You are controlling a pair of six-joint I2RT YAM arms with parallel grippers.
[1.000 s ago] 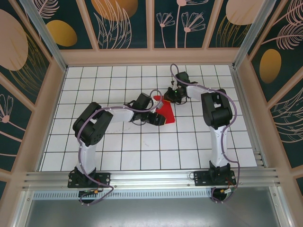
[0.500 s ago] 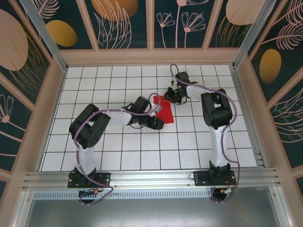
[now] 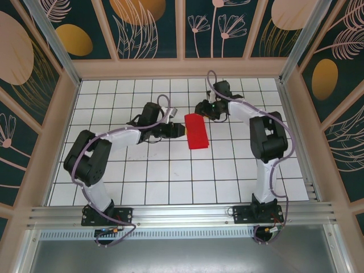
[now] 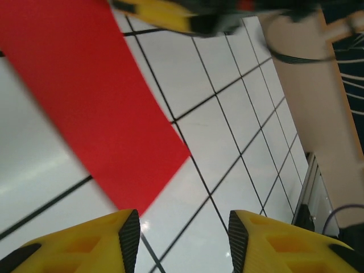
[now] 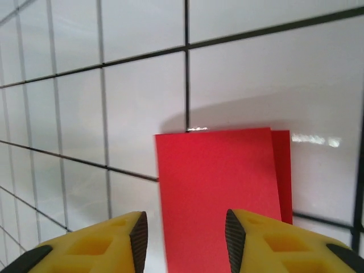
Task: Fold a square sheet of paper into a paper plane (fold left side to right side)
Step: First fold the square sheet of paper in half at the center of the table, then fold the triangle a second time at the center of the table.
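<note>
The left gripper (image 3: 174, 130) is seen at about 9 o'clock from the square sheet of paper (image 3: 196, 131), just beside its long edge. Its jaws are spread and nothing is held. The sheet is laid flat on the tiled table (image 3: 170, 170) near the centre, doubled into a narrow rectangle. In the right wrist view the upper layer is seen stopping slightly short of the lower along one long side. The fold is therefore judged best finished by having the edges squared up and the crease pressed along its whole length. The long axis is run from 12 to 6 o'clock in the top view, leaning slightly toward 11 and 5; no pointed end is formed. The right gripper (image 3: 201, 108) is held at 12 o'clock from the sheet, by its far end, jaws likewise parted and empty.
</note>
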